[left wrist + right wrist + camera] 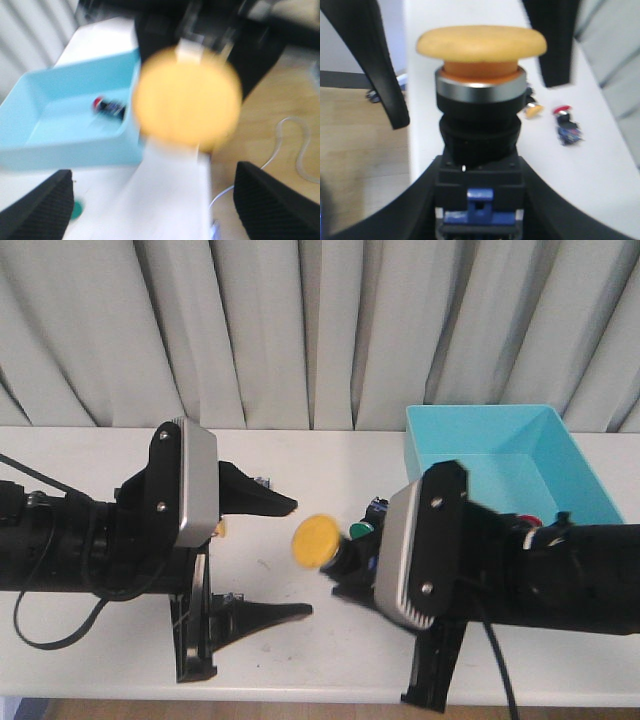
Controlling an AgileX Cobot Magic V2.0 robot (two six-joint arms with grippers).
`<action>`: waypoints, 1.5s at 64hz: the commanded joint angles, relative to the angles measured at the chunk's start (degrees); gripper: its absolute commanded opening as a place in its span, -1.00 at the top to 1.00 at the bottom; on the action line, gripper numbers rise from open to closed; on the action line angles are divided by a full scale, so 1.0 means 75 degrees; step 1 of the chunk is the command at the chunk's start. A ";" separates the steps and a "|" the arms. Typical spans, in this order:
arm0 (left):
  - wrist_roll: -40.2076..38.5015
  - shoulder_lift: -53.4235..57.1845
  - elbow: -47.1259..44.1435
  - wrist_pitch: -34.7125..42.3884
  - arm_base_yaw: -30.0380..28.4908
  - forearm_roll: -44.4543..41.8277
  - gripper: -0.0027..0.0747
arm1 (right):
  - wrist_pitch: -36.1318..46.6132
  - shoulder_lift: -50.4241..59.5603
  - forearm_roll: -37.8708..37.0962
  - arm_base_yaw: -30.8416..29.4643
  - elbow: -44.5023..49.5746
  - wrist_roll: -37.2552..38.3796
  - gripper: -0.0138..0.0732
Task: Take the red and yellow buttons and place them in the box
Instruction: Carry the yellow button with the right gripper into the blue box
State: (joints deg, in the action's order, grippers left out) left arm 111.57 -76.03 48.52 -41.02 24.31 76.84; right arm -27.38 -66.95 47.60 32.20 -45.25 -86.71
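Fingers of the right gripper [480, 200] clamp the yellow button [318, 541]; the left gripper [290, 555] gapes wide opposite, a green-capped button [360, 530] behind.

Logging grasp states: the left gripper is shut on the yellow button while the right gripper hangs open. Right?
The sides are swapped. The right gripper is shut on the yellow button, as the right wrist view shows; the left gripper hangs open, its fingers spread apart in the front view.

White table [320, 455], pleated grey curtain [300, 330]
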 commanded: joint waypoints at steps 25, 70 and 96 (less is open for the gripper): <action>-0.1121 0.0182 0.0229 0.2138 0.0022 -0.0880 -0.57 | -0.1312 -0.0494 -0.6347 -0.2959 -0.1719 0.9809 0.15; -0.1293 0.0182 0.0229 0.2126 0.0022 -0.0866 -0.57 | -0.4129 -0.6807 -0.5989 -0.4038 -0.6638 1.0418 0.12; -0.1293 0.0182 0.0229 0.2126 0.0022 -0.0866 -0.57 | -0.4021 -0.7281 -0.5920 -0.3985 -0.6702 1.0397 -0.10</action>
State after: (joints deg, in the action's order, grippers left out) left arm 102.51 -76.03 48.52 -25.40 24.31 68.18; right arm -58.17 -125.06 2.79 2.41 -93.59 -8.07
